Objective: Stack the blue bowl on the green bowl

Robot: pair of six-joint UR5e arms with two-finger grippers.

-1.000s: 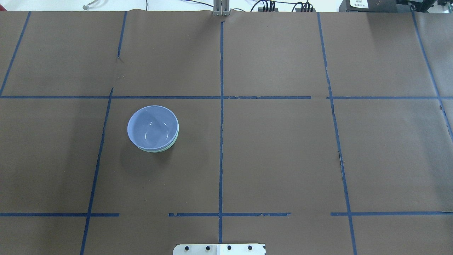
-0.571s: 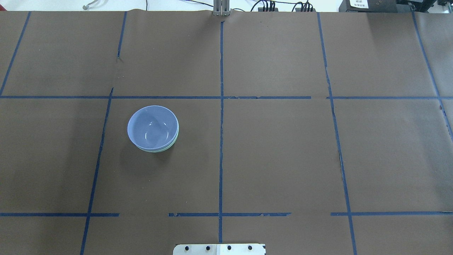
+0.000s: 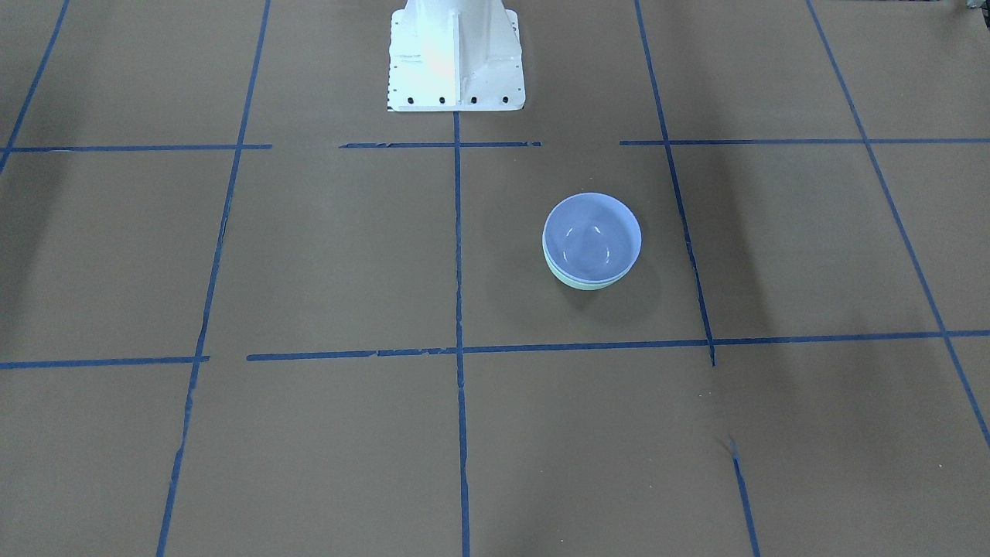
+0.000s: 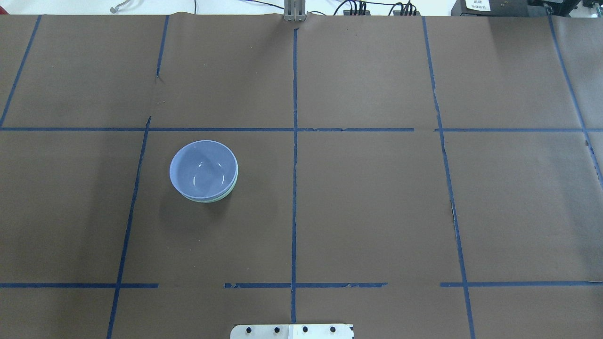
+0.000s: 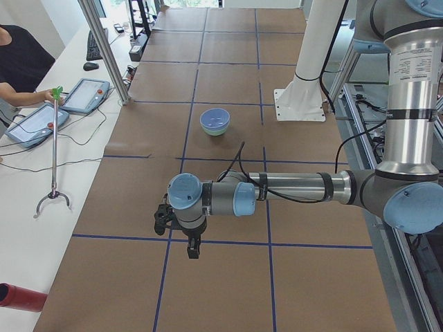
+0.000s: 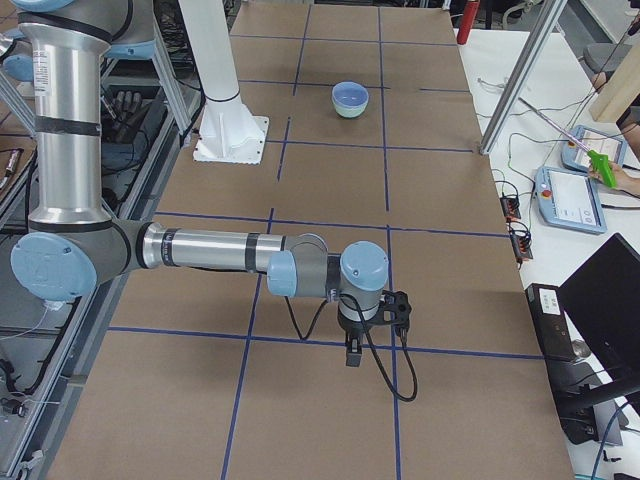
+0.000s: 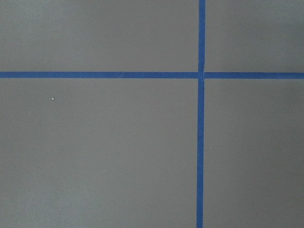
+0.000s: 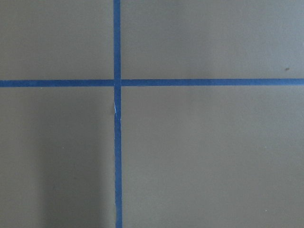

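Note:
The blue bowl point(image 4: 203, 168) sits nested inside the green bowl point(image 4: 227, 193), of which only a thin rim and lower side show. The stack stands upright on the brown paper, left of the centre tape line; it also shows in the front-facing view, blue bowl point(image 3: 592, 236) in green bowl point(image 3: 585, 283). No gripper appears in the overhead or front-facing views. The left gripper point(image 5: 192, 249) hangs over the table far from the bowls in the exterior left view. The right gripper point(image 6: 352, 355) does the same in the exterior right view. I cannot tell whether either is open or shut. Both wrist views show only paper and tape.
The white robot pedestal point(image 3: 455, 54) stands at the table's robot side. Blue tape lines point(image 4: 294, 141) divide the brown paper into squares. An operator's bench with tablets point(image 5: 86, 95) and a grabber stick point(image 5: 54, 159) runs along one side.

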